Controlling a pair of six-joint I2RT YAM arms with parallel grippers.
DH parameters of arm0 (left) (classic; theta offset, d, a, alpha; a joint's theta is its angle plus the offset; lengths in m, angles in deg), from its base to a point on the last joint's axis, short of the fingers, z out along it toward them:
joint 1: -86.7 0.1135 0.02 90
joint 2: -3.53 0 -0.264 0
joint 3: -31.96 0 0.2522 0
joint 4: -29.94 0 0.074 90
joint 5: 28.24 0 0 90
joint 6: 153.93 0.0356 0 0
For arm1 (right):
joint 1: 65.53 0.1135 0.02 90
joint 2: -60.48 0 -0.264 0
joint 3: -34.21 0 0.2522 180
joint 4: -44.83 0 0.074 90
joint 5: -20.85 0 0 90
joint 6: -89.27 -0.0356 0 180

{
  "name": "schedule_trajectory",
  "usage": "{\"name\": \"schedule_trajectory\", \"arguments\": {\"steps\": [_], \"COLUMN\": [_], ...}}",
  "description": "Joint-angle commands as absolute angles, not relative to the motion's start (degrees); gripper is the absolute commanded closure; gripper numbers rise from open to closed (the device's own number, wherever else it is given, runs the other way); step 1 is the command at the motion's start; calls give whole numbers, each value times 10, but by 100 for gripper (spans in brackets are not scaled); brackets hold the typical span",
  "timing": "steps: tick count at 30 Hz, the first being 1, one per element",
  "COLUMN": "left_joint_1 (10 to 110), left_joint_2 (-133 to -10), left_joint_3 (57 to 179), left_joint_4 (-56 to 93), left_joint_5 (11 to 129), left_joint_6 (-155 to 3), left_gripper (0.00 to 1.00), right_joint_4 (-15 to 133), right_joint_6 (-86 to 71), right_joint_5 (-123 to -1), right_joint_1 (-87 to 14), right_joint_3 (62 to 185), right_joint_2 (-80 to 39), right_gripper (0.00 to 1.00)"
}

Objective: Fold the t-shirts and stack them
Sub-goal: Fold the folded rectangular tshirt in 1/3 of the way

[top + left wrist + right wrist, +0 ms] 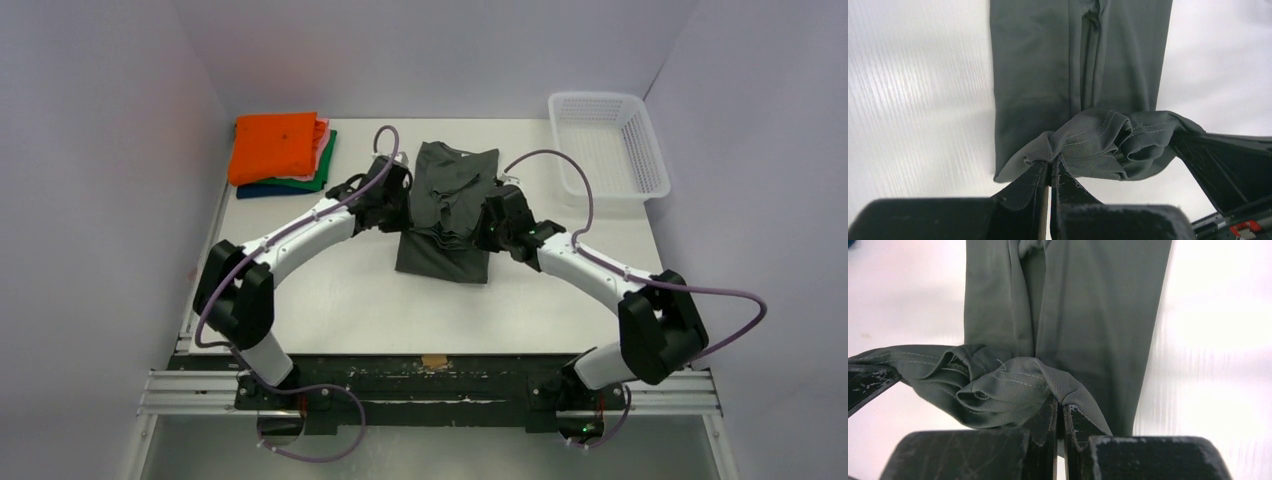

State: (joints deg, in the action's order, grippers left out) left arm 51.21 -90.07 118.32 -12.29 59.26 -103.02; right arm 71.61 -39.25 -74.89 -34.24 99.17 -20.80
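Setting: a white table (330, 290) seen from above, with two arms reaching in from the bottom edge of the frame.
Charcoal-grey shirt (447, 215): lies at the centre of the overhead frame as a long, narrow strip, folded lengthwise, with a crumpled part in the middle.
Left gripper (1050, 167): sits at the shirt's left side in the overhead view. Its fingers are pressed together with no visible gap, pinching a bunched, stitched edge of the grey cloth.
Right gripper (1059, 407): sits at the shirt's right side. Its fingers are likewise closed tight on the same bunched edge, with cloth gathered between the two grippers.
Folded stack (275, 148): upper left of the overhead frame, orange on top, with pink, green and dark blue edges showing beneath.
White mesh basket (610, 150): upper right, well apart from the shirt.
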Motion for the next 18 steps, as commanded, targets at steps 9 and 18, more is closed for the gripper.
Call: {"name": "schedule_trajectory", "arguments": {"steps": [9,18], "left_joint_1": [576,588], "left_joint_2": [-1031,-1125], "left_joint_3": [1311,1413], "left_joint_4": [-110,-137], "left_joint_5": [672,694], "left_joint_6": [-970,-954], "left_gripper": [100,100], "right_joint_4": [654,629], "right_joint_6": [-358,-350], "right_joint_5": [-795,-762], "right_joint_1": [-396,-441], "right_joint_3": [1077,1104], "right_joint_2": [-282,-346], "right_gripper": [100,100]}}
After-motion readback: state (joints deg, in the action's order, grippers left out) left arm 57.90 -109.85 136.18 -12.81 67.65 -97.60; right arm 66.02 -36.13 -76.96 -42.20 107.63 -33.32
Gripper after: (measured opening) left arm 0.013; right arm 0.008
